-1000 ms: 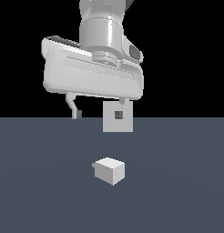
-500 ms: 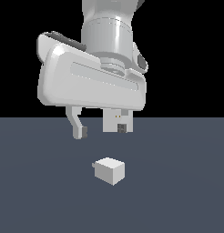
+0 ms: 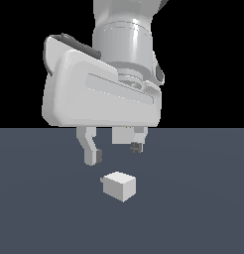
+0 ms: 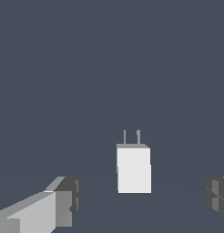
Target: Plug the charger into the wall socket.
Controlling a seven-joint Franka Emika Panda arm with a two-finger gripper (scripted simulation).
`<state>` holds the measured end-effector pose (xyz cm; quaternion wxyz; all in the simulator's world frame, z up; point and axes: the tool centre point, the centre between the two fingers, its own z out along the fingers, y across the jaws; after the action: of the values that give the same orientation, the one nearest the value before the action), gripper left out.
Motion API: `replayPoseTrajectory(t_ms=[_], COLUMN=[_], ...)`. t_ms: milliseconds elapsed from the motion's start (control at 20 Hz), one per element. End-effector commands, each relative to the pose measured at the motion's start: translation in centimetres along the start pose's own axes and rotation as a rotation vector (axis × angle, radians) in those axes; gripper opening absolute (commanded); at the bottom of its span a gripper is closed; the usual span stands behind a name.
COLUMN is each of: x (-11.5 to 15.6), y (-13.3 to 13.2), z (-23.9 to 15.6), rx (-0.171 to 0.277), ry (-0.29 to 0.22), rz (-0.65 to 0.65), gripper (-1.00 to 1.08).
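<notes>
The gripper [image 3: 113,153] hangs spread wide, grasping nothing, right above the charger [image 3: 119,186], which sits on the dark floor [image 3: 39,213]. The arm's body mostly blocks the wall socket [image 3: 125,135] behind it.

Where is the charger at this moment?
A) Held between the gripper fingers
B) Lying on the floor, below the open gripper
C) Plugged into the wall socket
B: the charger lies free on the floor, and the open gripper hangs above without touching it.
</notes>
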<state>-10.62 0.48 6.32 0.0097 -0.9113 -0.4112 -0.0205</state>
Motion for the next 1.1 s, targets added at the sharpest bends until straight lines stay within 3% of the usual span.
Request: replayPoseTrajectory(t_ms=[0,1050], x=[-0.1,-0.4], y=[0.0,0.0], z=[0.1,5.1], rx=[0.000,-0.001], ry=[0.001,0.000], rz=[-0.009,-0.010], gripper=[1.00,1.00])
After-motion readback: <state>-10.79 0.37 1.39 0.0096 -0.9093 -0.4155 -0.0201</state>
